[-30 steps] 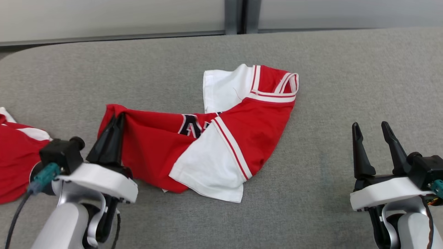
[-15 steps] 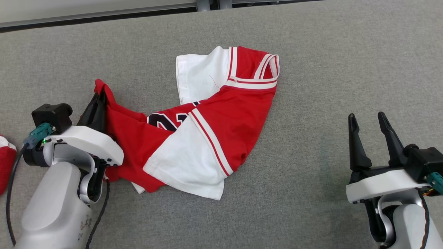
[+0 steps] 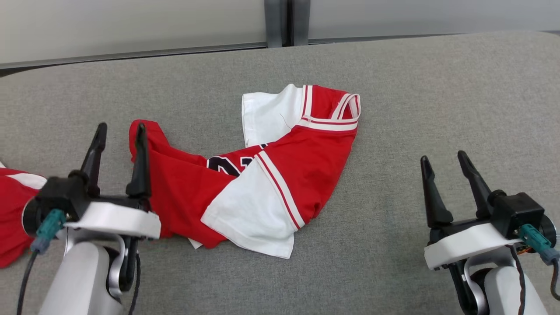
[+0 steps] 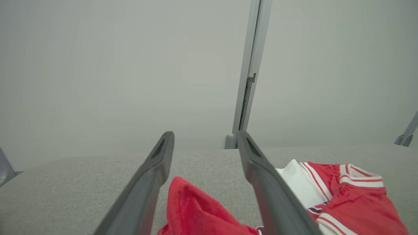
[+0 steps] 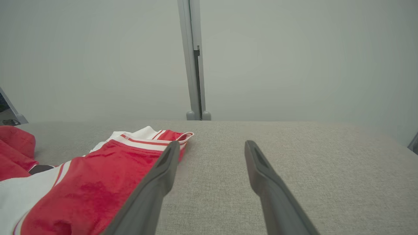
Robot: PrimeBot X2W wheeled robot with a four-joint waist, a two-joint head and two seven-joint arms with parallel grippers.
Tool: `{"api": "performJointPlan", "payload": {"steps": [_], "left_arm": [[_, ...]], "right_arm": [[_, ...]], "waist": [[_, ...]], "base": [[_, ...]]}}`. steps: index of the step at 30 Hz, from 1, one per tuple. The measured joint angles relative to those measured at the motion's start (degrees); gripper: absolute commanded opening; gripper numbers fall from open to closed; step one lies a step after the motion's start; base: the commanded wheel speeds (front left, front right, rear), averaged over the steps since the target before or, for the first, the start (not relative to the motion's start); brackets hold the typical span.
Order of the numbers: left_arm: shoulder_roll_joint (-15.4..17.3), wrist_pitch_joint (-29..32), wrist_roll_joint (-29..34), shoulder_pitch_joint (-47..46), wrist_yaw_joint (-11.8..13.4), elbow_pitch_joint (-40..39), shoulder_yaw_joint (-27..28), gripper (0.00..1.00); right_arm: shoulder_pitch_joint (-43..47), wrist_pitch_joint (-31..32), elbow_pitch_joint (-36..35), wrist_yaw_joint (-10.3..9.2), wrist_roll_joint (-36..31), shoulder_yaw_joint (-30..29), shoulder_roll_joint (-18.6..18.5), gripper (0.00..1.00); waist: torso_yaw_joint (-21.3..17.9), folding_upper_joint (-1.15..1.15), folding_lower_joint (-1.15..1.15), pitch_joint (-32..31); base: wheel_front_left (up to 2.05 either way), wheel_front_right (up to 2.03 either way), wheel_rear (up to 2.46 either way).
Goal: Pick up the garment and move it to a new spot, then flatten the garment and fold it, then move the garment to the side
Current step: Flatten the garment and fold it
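Note:
The garment [image 3: 280,175], a red and white jersey with dark lettering, lies crumpled on the grey padded table [image 3: 437,96]. My left gripper [image 3: 120,131] stands open at the garment's left red corner, and its right finger crosses that corner in the head view. In the left wrist view the red corner [image 4: 186,205] lies low between the spread fingers of the left gripper [image 4: 205,137], not pinched. My right gripper [image 3: 442,159] is open well to the right of the garment, with nothing in it. The right wrist view has the garment [image 5: 98,176] left of the right gripper [image 5: 212,145].
Another red and white cloth [image 3: 13,214] lies at the table's left edge, beside my left arm. A pale wall with a grey vertical post [image 3: 280,22] runs behind the table's far edge. Bare grey table stretches to the right of the garment.
My left gripper was shut on the garment's red corner and has opened, letting it go. The head camera shifted between frames. The right gripper stayed open.

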Motion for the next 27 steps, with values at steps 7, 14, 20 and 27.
{"api": "performJointPlan", "payload": {"steps": [7,14,20,27], "left_arm": [[-2.2,0.0,3.9,10.9,-0.3,-6.8,2.5,1.0],[-3.3,0.0,5.2,15.9,-0.3,-7.4,2.9,1.0],[-3.8,0.0,5.6,16.2,-0.8,-6.3,2.9,1.0],[-4.2,0.0,6.1,15.4,-1.4,-5.8,2.7,1.0]], "right_arm": [[2.2,1.2,-0.5,0.0,-0.3,1.9,-0.1,1.0],[4.0,2.3,-1.6,0.0,-0.1,2.6,-0.3,1.0],[4.5,2.9,-2.3,0.0,0.1,2.4,-0.4,1.0],[4.5,3.7,-2.5,-0.01,-0.1,5.0,-0.9,1.0]], "waist": [[1.2,0.0,0.0,-3.7],[2.2,0.0,0.0,-6.5],[2.8,0.0,0.0,-6.7],[3.6,0.0,0.0,-6.2]], "base": [[0.0,0.0,0.0],[0.0,0.0,0.0],[0.0,0.0,0.0],[0.0,0.0,0.0]]}}
